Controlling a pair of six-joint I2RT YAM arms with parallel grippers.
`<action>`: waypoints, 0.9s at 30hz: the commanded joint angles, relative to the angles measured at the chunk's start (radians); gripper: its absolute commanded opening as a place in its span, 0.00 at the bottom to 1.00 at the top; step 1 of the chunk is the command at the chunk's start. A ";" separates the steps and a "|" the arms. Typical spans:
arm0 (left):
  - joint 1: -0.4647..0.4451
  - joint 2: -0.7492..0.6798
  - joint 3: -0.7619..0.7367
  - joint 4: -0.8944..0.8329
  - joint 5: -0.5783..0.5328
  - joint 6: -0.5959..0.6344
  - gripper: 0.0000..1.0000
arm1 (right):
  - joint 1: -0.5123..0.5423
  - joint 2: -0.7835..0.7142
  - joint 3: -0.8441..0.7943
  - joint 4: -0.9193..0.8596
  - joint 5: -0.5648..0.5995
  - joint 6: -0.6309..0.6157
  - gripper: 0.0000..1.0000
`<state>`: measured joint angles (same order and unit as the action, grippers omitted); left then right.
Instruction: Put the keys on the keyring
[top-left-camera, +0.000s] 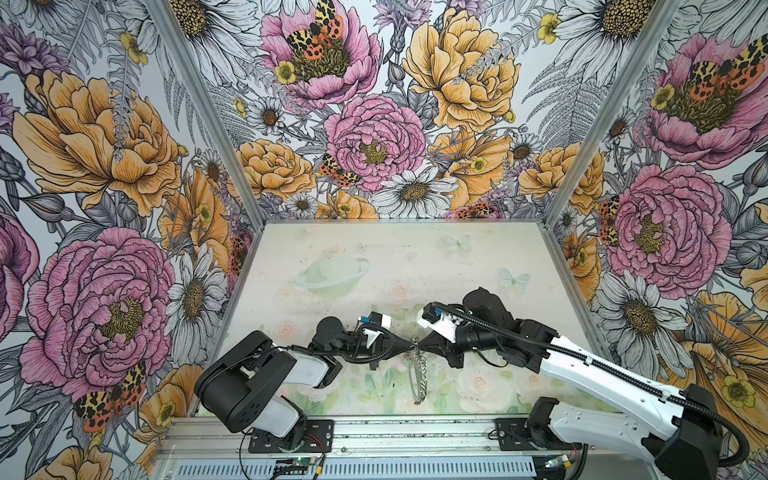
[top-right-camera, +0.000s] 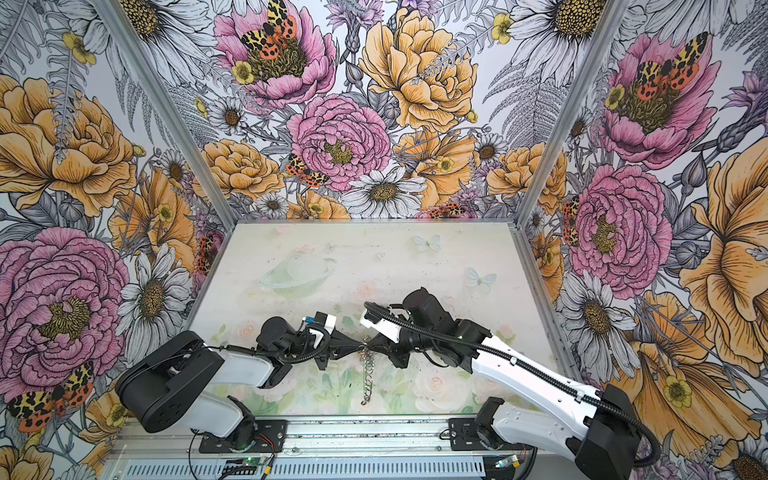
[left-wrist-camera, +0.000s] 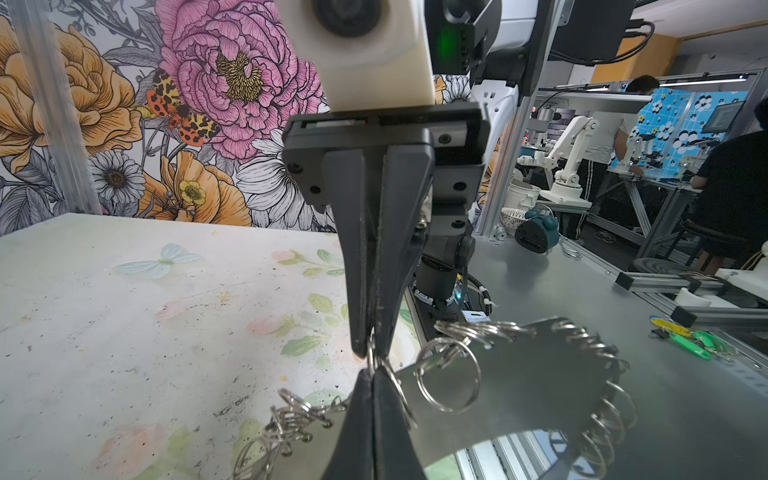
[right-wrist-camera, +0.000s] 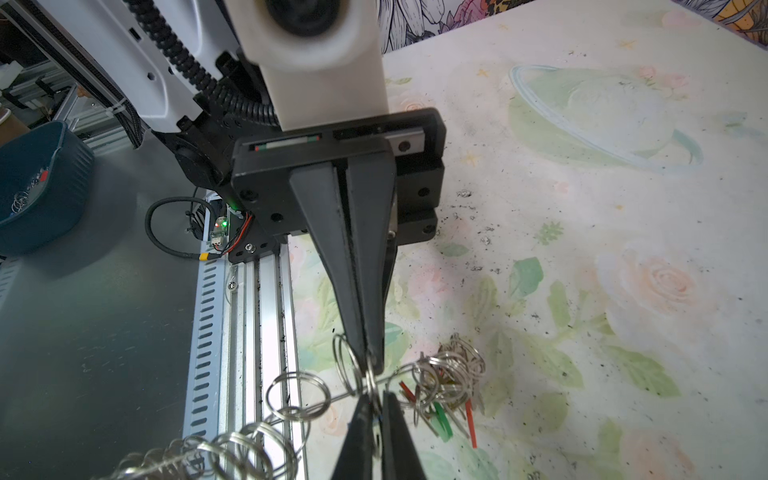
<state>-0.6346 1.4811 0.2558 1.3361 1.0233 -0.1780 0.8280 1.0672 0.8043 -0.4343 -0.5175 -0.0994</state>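
Left end effector (left-wrist-camera: 374, 376) and right end effector (left-wrist-camera: 371, 347) meet tip to tip, both clamped on the keyring (left-wrist-camera: 540, 374), held edge-on over the surface (left-wrist-camera: 124, 311).

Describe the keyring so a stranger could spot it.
Over the pale floral table, near its front edge, the left end effector and right end effector meet tip to tip. Pinched between them is the keyring, a flat grey hoop; its rim of silver wire loops, chain-like edge-on, sets it apart from their black fingers.

Robotics lab, background robot arm (left-wrist-camera: 571, 162), aluminium benches (left-wrist-camera: 642, 212)
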 joint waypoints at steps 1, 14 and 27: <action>-0.008 -0.021 0.020 0.076 0.021 -0.009 0.00 | 0.010 0.016 0.017 0.014 0.010 -0.011 0.07; 0.027 -0.102 -0.017 -0.164 -0.119 0.147 0.27 | 0.010 0.067 0.160 -0.190 0.139 -0.008 0.00; -0.043 -0.272 0.054 -0.632 -0.244 0.363 0.29 | 0.036 0.242 0.404 -0.506 0.194 -0.144 0.00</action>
<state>-0.6704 1.2041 0.2920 0.7616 0.8135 0.1501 0.8501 1.2919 1.1389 -0.8825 -0.3416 -0.1928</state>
